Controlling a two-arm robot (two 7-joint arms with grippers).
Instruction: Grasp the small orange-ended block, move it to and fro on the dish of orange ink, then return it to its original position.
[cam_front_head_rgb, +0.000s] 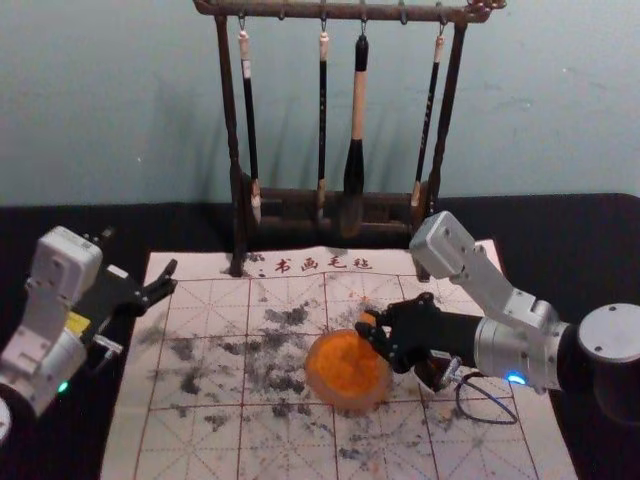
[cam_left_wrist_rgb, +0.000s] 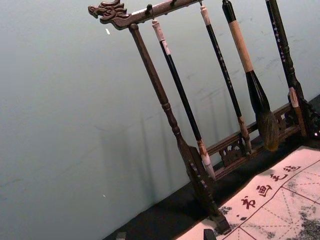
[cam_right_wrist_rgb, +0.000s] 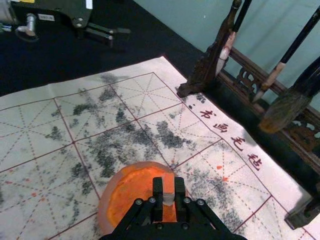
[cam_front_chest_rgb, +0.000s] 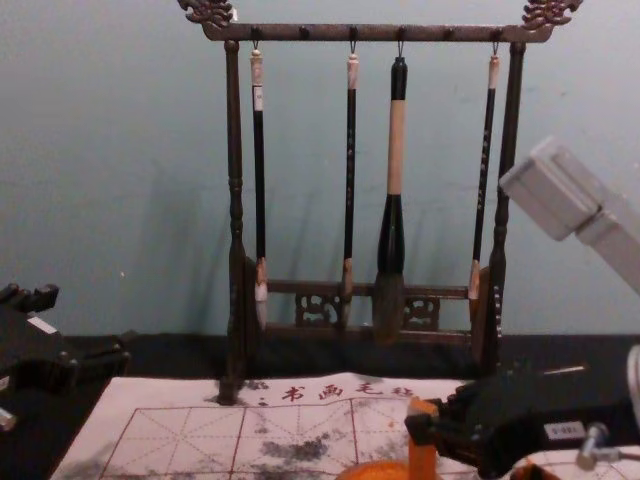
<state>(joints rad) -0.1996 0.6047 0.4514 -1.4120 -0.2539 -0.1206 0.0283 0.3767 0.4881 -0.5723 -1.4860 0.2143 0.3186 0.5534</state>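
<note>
Gridded calligraphy mat (cam_front_head_rgb: 195, 440) on table (cam_front_head_rgb: 175, 225); left gripper (cam_front_head_rgb: 168, 279) at mat's ten o'clock, jaws apart; right gripper (cam_front_head_rgb: 370, 332), jaws clamped on orange-ended block (cam_right_wrist_rgb: 168, 185), at orange ink dish's (cam_front_head_rgb: 350, 402) one o'clock

Orange ink (cam_front_head_rgb: 348, 365), red-gridded pale mat (cam_front_head_rgb: 200, 440)

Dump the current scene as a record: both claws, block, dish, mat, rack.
right_claw: right claw closed on the block, at the dish
left_claw: left claw open and empty, by the mat's left edge
block: gripped, over the dish; contact with ink unclear
dish: dish of orange ink, on the mat
mat: gridded mat, dark smudges, a few orange spots
rack: dark rack behind, four brushes hanging
</note>
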